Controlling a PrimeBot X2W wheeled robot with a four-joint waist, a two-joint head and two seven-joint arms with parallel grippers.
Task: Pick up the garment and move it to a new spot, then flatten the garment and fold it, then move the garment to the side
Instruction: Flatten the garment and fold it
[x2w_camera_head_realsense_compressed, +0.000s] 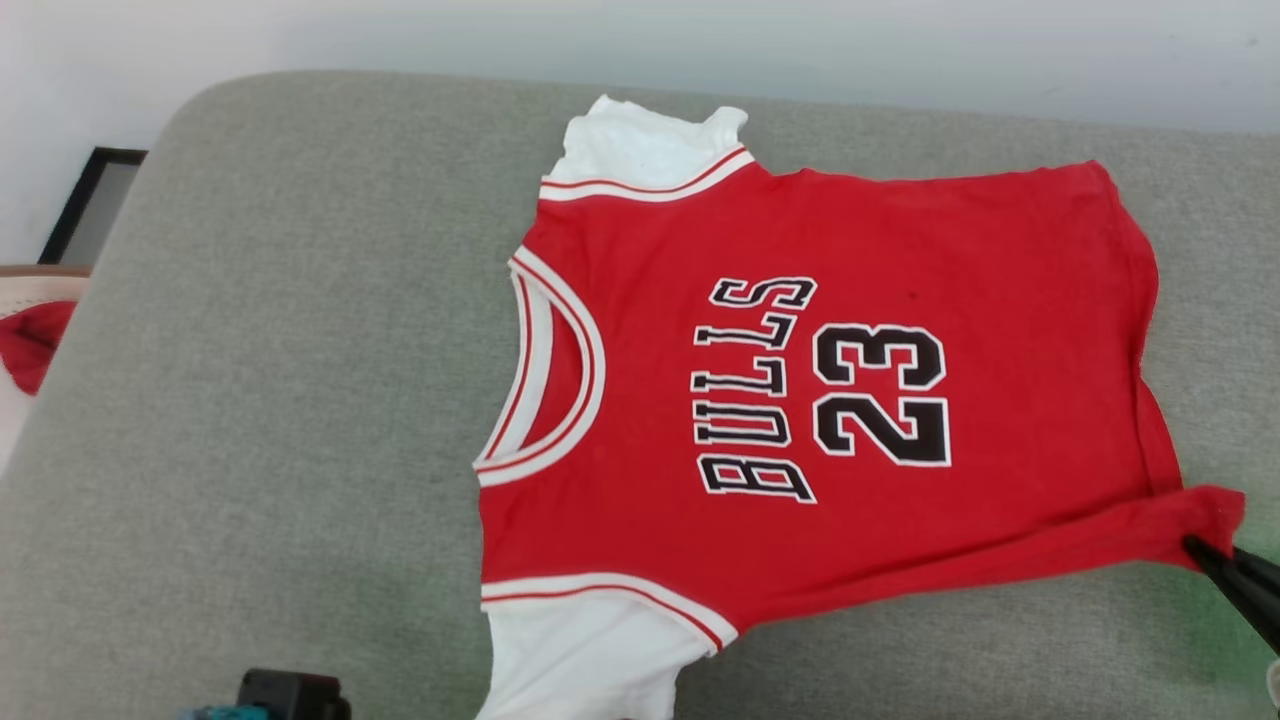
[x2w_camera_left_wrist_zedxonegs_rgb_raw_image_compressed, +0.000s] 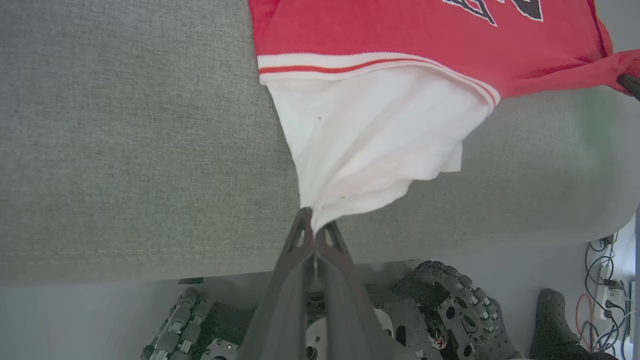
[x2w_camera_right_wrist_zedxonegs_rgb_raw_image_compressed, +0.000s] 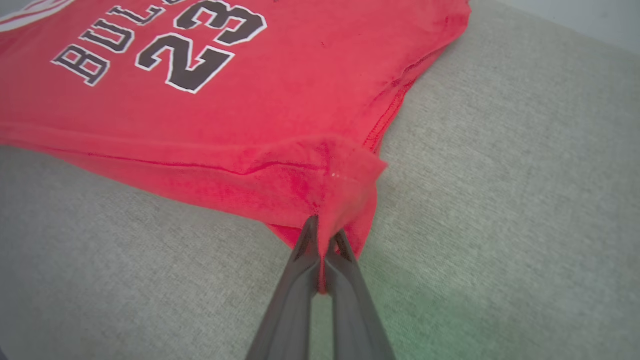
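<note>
– Since both arms are busy, quick status: where's the garment (x2w_camera_head_realsense_compressed: 800, 400)?
– Spread print-up on the grey cushion (x2w_camera_head_realsense_compressed: 300, 400), centre to right of the head view, collar toward frame left and hem toward frame right. Grips: the left pincer (x2w_camera_left_wrist_zedxonegs_rgb_raw_image_compressed: 313, 222) is clamped tight on the edge of the white sleeve (x2w_camera_left_wrist_zedxonegs_rgb_raw_image_compressed: 370, 140), bottom centre of its wrist view. The right pincer (x2w_camera_right_wrist_zedxonegs_rgb_raw_image_compressed: 322, 242) is clamped on the red hem corner (x2w_camera_right_wrist_zedxonegs_rgb_raw_image_compressed: 345, 190), which sits lower right in the head view.
– Risks?
– My read: both grips are thin pinches of fabric, so a hard tug could pull either one free. Uneven pulling would skew the body. The long edge between the two grips is rolled into a ridge and may crease if laid down like that. That near sleeve sits at the cushion's front edge, so slack could slide off toward the robot's base (x2w_camera_left_wrist_zedxonegs_rgb_raw_image_compressed: 440, 310). The far sleeve (x2w_camera_head_realsense_compressed: 650, 150), top centre, is rumpled too.
– Readable text?
– "BULLS" and "23", black with white outline, running sideways in the head view. No brand tag I can make out.
– Anything else?
– A small red cloth (x2w_camera_head_realsense_compressed: 30, 345) at the far left edge, well apart. Not ours.
</note>
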